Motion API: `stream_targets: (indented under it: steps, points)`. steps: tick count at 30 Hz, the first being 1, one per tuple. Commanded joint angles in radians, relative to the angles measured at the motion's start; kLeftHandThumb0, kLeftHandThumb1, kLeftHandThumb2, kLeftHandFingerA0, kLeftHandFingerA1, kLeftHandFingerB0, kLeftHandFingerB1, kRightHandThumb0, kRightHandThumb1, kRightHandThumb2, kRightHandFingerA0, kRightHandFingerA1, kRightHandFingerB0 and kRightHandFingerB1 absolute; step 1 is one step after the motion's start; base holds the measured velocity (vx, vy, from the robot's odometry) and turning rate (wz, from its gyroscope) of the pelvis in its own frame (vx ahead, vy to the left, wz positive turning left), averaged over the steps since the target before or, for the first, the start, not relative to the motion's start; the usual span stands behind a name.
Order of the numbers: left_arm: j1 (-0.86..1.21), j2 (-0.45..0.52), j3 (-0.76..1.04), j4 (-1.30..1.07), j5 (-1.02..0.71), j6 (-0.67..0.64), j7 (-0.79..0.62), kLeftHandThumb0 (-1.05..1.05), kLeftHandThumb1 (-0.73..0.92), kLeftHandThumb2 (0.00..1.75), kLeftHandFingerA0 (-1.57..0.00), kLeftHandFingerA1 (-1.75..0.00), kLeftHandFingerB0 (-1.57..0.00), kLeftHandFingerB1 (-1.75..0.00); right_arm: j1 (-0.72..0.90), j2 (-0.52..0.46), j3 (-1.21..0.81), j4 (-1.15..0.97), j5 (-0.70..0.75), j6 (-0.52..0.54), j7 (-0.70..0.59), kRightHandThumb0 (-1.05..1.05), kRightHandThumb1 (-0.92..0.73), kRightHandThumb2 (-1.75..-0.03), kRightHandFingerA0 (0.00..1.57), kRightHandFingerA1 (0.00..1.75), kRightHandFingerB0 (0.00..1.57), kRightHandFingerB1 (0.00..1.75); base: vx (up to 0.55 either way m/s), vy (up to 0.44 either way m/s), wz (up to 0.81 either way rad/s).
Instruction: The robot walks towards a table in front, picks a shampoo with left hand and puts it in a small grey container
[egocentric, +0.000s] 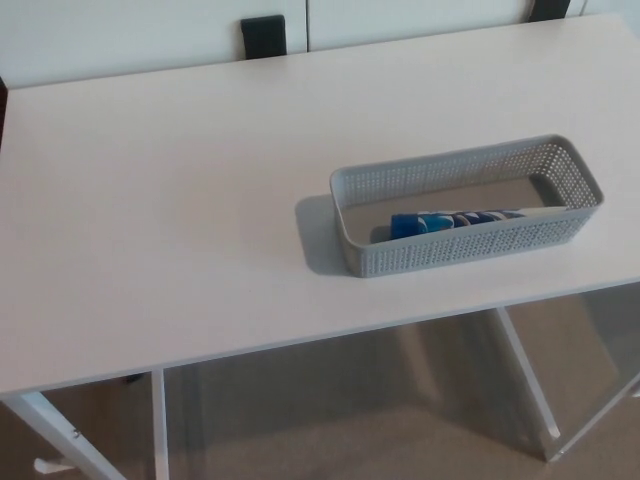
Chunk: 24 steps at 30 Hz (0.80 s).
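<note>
A small grey perforated container (575, 172) stands on the white table (180, 220), right of centre and near the front edge. Inside it lies a blue and white shampoo tube (452, 221) on its side, along the near wall, its blue cap end pointing left. Neither of my hands nor any arm shows in the head view.
The table's front edge runs across the lower part of the picture, with white legs (525, 385) and floor below it. A black object (264, 36) sits against the white wall behind the table's far edge.
</note>
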Motion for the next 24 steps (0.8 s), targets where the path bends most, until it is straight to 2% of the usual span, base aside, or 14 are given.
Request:
stream_targets:
  steps: [1,4,5,6,7,8,9,10,11,12,17,19,22,24]
  points:
    - [-0.266,0.188,-0.273,0.684,0.43,-0.299,0.282,-0.58,0.49,0.83,-0.49,-0.59,-0.33,-0.49,0.031,-0.021,0.011,0.019,-0.026,0.003,-0.025,-0.38,-0.49,-0.84,0.74,0.64,0.53,0.55,0.0,0.0,0.0]
    - [-0.404,0.163,-0.367,0.876,0.464,-0.236,0.362,-0.54,0.48,0.79,-0.53,-0.66,-0.29,-0.48,0.037,-0.02,0.006,0.023,-0.02,0.011,-0.026,-0.37,-0.48,-0.84,0.73,0.63,0.52,0.54,0.0,0.0,0.0]
    - [-0.472,0.147,-0.383,0.968,0.44,-0.206,0.341,-0.44,0.62,0.58,-0.51,-0.5,-0.29,-0.36,0.034,-0.016,0.0,0.024,-0.013,0.009,-0.021,-0.36,-0.47,-0.82,0.72,0.63,0.53,0.54,0.0,0.0,0.0]
    - [-0.54,0.116,-0.4,1.064,0.431,-0.166,0.361,-0.42,0.64,0.59,-0.5,-0.47,-0.33,-0.35,0.031,-0.013,-0.004,0.028,-0.01,0.014,-0.024,-0.36,-0.47,-0.82,0.71,0.62,0.53,0.54,0.0,0.0,0.0]
    - [-0.562,0.107,-0.404,1.094,0.425,-0.159,0.369,-0.49,0.49,0.81,-0.43,-0.57,-0.33,-0.49,0.029,-0.011,-0.003,0.03,-0.012,0.016,-0.028,-0.37,-0.47,-0.81,0.74,0.63,0.55,0.54,0.0,0.0,0.0]
    - [-0.58,0.092,-0.406,1.121,0.412,-0.144,0.375,-0.45,0.64,0.58,-0.46,-0.47,-0.39,-0.38,0.033,-0.009,0.0,0.033,-0.015,0.018,-0.037,-0.37,-0.46,-0.82,0.76,0.64,0.55,0.55,0.0,0.0,0.0]
    - [-0.58,0.086,-0.409,1.128,0.402,-0.134,0.374,-0.45,0.64,0.58,-0.46,-0.47,-0.39,-0.38,0.044,-0.01,0.002,0.032,-0.018,0.016,-0.043,-0.37,-0.46,-0.82,0.76,0.64,0.55,0.55,0.0,0.0,0.0]
    - [-0.621,0.074,-0.42,1.177,0.402,-0.12,0.393,-0.46,0.61,0.57,-0.49,-0.47,-0.49,-0.4,0.047,-0.013,0.002,0.026,-0.016,0.009,-0.036,-0.36,-0.56,-0.56,0.81,0.46,0.67,0.42,0.0,0.0,0.0]
    - [-0.634,0.072,-0.432,1.193,0.409,-0.12,0.405,-0.46,0.62,0.59,-0.53,-0.48,-0.54,-0.41,0.051,-0.014,0.001,0.024,-0.014,0.005,-0.033,-0.34,-0.55,-0.56,0.82,0.46,0.68,0.42,0.0,0.0,0.0]
    - [-0.656,0.072,-0.451,1.204,0.414,-0.115,0.418,-0.43,0.63,0.58,-0.49,-0.52,-0.5,-0.43,0.054,-0.014,-0.004,0.022,-0.009,0.004,-0.026,-0.37,-0.46,-0.81,0.74,0.63,0.55,0.55,0.0,0.0,0.0]
    - [-0.75,0.058,-0.46,1.211,0.376,-0.067,0.444,-0.45,0.65,0.59,-0.46,-0.51,-0.48,-0.45,0.037,-0.017,-0.003,0.03,-0.012,0.02,-0.022,-0.38,-0.47,-0.81,0.72,0.62,0.55,0.54,0.0,0.0,0.0]
    - [-0.799,0.025,-0.386,1.215,0.286,-0.058,0.475,-0.44,0.62,0.57,-0.44,-0.49,-0.53,-0.46,0.031,-0.015,-0.002,0.033,-0.014,0.02,-0.033,-0.37,-0.47,-0.82,0.74,0.63,0.56,0.55,0.0,0.0,0.0]
    - [-0.841,0.001,-0.365,1.271,0.25,-0.071,0.511,-0.48,0.68,0.59,-0.37,-0.45,-0.44,-0.43,0.033,-0.023,0.023,0.02,-0.036,0.011,-0.028,-0.36,-0.46,-0.82,0.72,0.63,0.52,0.54,0.0,0.0,0.0]
    - [-0.862,-0.014,-0.389,1.353,0.284,-0.096,0.607,-0.4,0.67,0.6,-0.47,-0.47,-0.59,-0.46,0.033,-0.024,0.021,0.018,-0.03,0.003,-0.016,-0.36,-0.46,-0.82,0.71,0.63,0.51,0.53,0.0,0.0,0.0]
